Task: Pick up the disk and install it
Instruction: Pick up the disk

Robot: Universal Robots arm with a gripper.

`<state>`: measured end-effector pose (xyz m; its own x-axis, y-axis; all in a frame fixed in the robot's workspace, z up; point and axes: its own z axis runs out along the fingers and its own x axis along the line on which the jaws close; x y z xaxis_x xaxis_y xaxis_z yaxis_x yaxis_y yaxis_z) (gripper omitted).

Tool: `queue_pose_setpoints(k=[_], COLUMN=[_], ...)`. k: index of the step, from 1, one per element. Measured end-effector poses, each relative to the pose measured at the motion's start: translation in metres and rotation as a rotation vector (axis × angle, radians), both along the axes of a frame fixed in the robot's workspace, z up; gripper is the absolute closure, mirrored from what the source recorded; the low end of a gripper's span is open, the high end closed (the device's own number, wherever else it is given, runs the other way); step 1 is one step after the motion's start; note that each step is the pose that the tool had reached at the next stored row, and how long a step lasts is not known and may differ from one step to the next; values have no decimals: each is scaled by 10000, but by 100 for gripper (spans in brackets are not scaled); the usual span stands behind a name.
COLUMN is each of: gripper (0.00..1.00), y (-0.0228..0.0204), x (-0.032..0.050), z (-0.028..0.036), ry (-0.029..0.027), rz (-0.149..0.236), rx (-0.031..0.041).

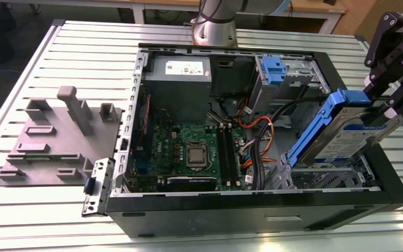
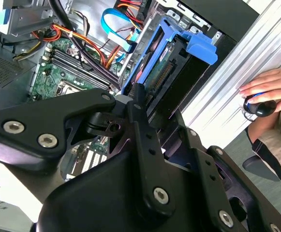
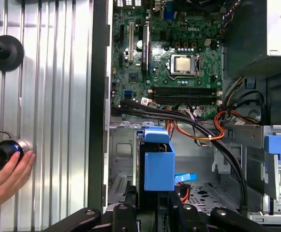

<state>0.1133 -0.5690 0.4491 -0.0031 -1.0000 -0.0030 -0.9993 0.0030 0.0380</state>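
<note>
The disk (image 1: 345,134), a silver-grey drive with a white-and-blue label in a blue carrier frame, hangs tilted on edge over the metal drive cage (image 1: 327,177) at the front corner of the open computer case, at the exterior view's right. Its lower end dips into the case beside the cage. My gripper (image 1: 385,113) is shut on the disk's upper end. In the second wrist view a black finger (image 2: 139,108) presses against the disk (image 2: 171,67). In the first wrist view the blue carrier (image 3: 158,164) stands just ahead of my gripper (image 3: 152,205).
The case holds a motherboard (image 1: 187,152), a grey power-supply box (image 1: 179,79), orange and black cables (image 1: 257,128) and another blue carrier (image 1: 275,71) in the far bay. A grey fixture block (image 1: 61,136) lies on the slatted table. A person's hand (image 3: 7,171) rests beside the case.
</note>
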Motion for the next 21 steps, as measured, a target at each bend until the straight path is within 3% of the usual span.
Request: queue_pose_setpoints(k=[21], gripper=[65], y=[1], x=[-1], z=[0], ry=[0], rz=[-79], rx=[10])
